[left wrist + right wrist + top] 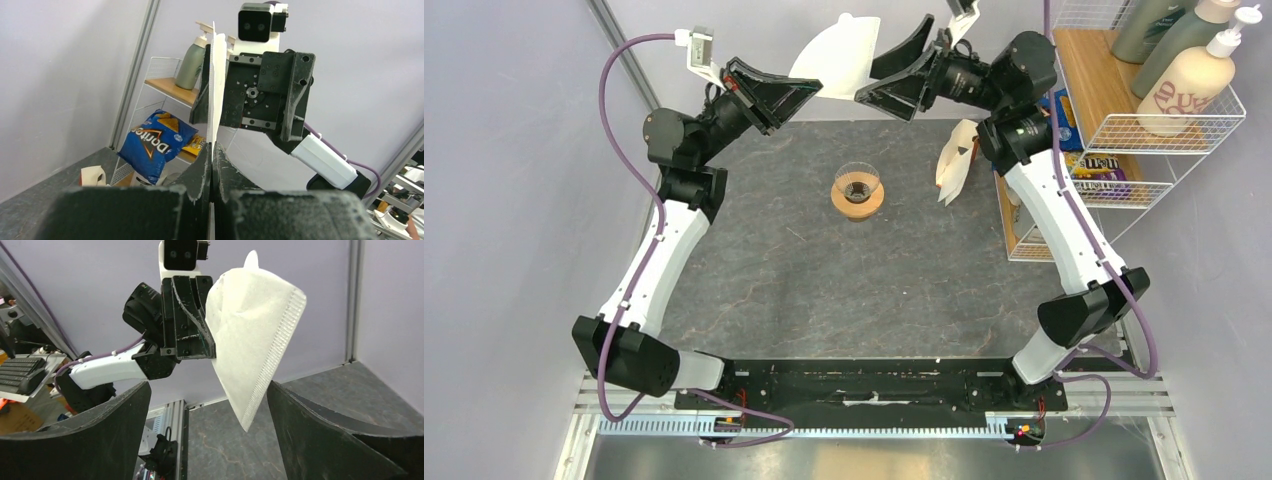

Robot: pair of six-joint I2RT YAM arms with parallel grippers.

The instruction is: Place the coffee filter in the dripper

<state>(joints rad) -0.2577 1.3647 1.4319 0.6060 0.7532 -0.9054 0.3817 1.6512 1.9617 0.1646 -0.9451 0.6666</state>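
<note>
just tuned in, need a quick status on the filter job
Left gripper shut on the coffee filter, held high. Right gripper open, facing it, not gripping. Dripper on the table, no filter in it, nothing over it.

Base of the coffee filter [215, 75] hanging clear of the left tool [211, 150]

Top cam looked down from above-behind the rig, whole worktop [824, 290] in frame. Wrist cams sat close behind left claw [211, 147] and right claw [207, 390], facing each other; all shared the coffee filter [836, 55]
</note>
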